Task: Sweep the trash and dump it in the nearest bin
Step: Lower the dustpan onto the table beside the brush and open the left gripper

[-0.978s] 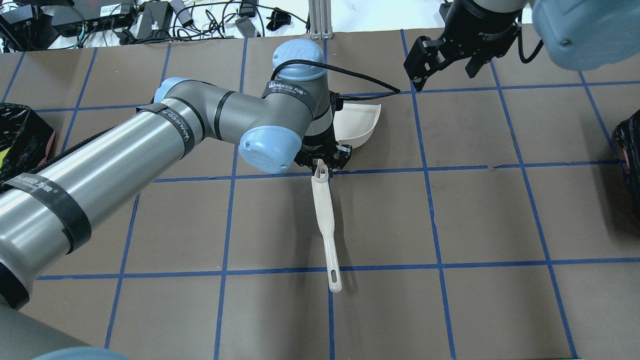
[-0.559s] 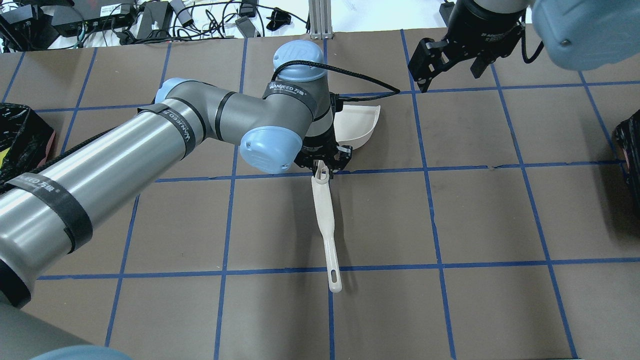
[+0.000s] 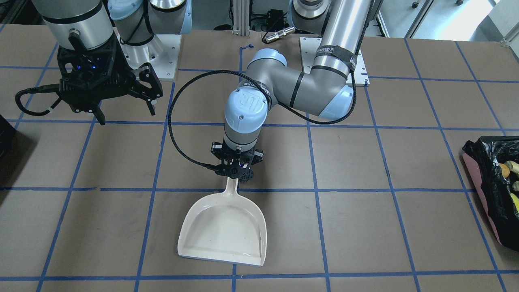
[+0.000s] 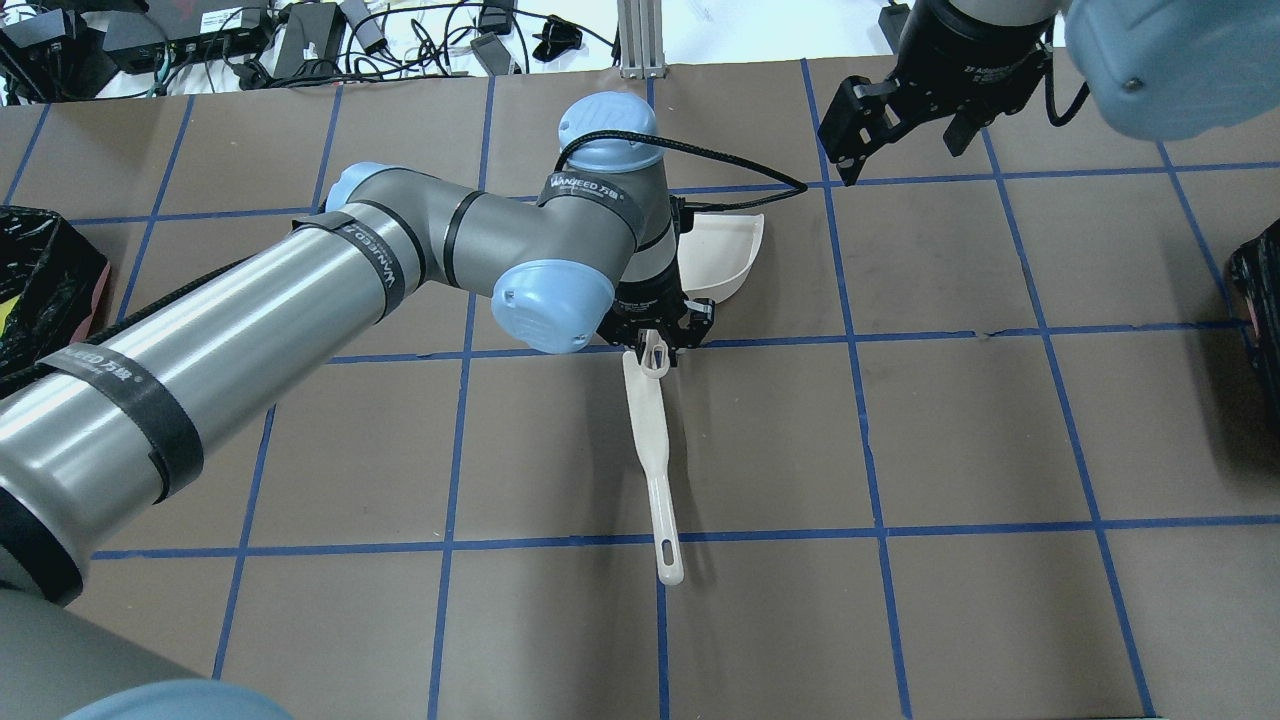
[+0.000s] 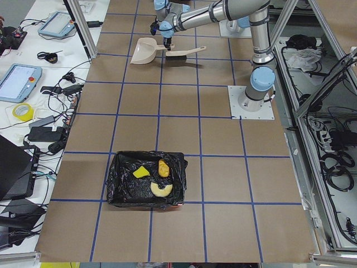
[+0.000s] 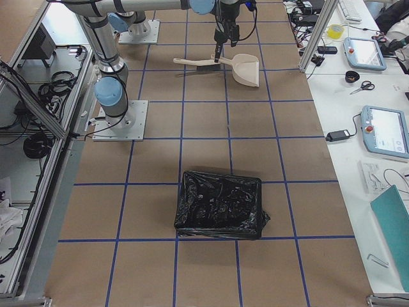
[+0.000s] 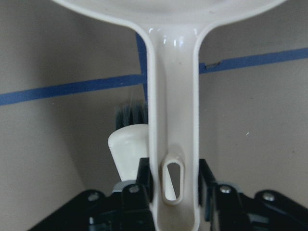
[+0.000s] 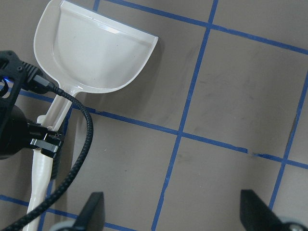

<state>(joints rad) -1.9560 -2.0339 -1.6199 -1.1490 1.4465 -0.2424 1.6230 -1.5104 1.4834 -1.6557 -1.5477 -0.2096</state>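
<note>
— Where do we find the trash (image 3: 507, 169)?

— In the bin (image 5: 113, 184) at the table's (image 4: 1000, 430) left end, on the black bag. From the left end we count three pieces: the orange-brown lump (image 5: 164, 166) at the far side, the yellow sponge piece (image 5: 141, 172) beside it, and the pale crescent slice (image 5: 161, 189) nearer.

— And our left gripper (image 4: 658, 340)?

— Low over the middle of the table, on the dustpan (image 3: 225, 231). In our wrist view the handle runs straight between the fingers (image 7: 144, 175), which sit close against both its sides, so we read it as gripped. The pan lies flat, mouth toward the far edge.

— What lies under that handle?

— The brush (image 4: 652, 450). Its head and dark bristles show just below the handle, and its own long handle stretches toward the near edge.

— Our right gripper (image 4: 900, 110)?

— Up above the far right part of the table, well apart from pan and brush. Its fingers (image 8: 91, 211) are spread wide with only bare table between them.

— Anything else?

— A second bag-lined bin (image 6: 220, 204) stands at the table's right end.
</note>
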